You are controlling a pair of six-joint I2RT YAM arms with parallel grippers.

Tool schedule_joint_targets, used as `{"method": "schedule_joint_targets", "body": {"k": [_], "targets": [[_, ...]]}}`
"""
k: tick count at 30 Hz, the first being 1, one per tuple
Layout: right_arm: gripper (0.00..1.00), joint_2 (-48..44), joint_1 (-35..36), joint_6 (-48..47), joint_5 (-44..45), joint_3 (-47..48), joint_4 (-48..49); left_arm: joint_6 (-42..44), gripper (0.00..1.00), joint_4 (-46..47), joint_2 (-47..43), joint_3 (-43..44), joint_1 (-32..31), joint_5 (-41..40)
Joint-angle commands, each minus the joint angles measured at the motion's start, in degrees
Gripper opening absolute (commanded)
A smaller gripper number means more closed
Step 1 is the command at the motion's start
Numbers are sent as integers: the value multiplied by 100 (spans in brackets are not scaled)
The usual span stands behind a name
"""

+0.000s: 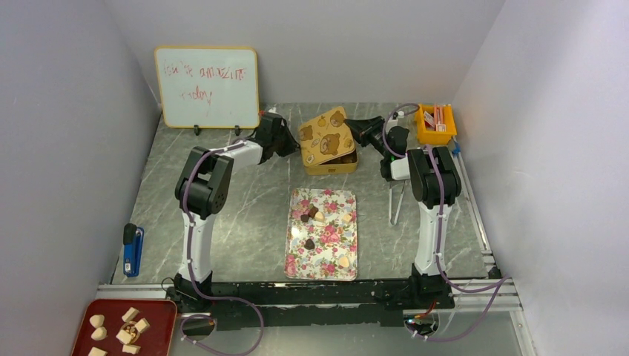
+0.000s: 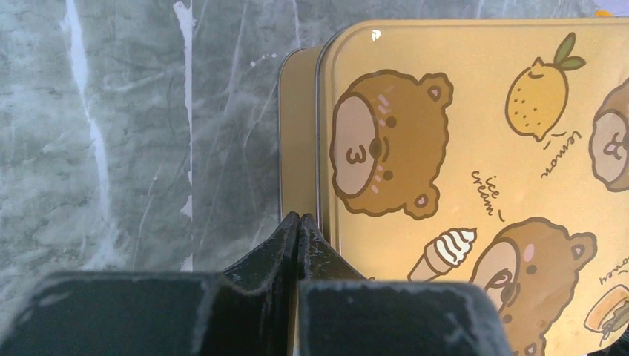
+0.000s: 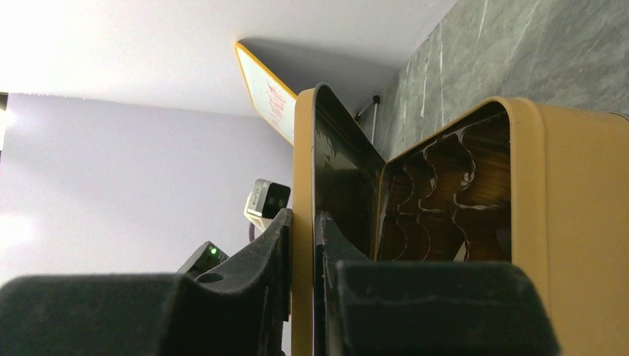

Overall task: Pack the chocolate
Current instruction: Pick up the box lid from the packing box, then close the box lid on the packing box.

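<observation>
Several small dark and tan chocolates [image 1: 309,243] lie on the floral tray [image 1: 297,263] in the middle of the table. Behind the tray stands the yellow bear tin [image 1: 331,164], with a brown scalloped liner [image 3: 445,208] inside it. The tin's lid [image 1: 323,132] is tilted up. My right gripper [image 3: 304,219] is shut on the lid's rim [image 3: 304,148] and holds it raised. My left gripper [image 2: 299,219] is shut with nothing between its fingers. Its tips rest at the tin's left edge [image 2: 297,133], beside the printed lid [image 2: 475,148].
A whiteboard [image 1: 208,87] stands at the back left and an orange bin [image 1: 436,124] at the back right. A blue object [image 1: 133,251] lies by the left wall. A red tray [image 1: 159,315] with pale beige chunks sits at the near left corner.
</observation>
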Motion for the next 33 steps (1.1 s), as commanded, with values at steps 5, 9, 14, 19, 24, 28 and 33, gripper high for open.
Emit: {"method": "schedule_joint_targets", "body": {"k": [5,9,14,19,24,28,33], "targets": [[0,-180,-114,-189,-64,51,256,178,5,-96,18,407,-142,-48],[0,-162,-123,-246,-132,75,150,178,5,-133,49,493,-173,-39],[0,-181,-123,-418,-203,132,-93,185,5,-167,69,595,-196,-41],[4,-274,-140,-799,-209,228,-673,205,5,-196,82,671,-211,-49],[11,-366,-136,-1230,-199,415,-1241,222,5,-225,102,700,-230,-19],[15,-421,-140,-1470,-174,527,-1574,227,5,-225,104,692,-253,-6],[20,-514,-140,-1746,-108,561,-1917,232,5,-241,143,755,-266,-1]]}}
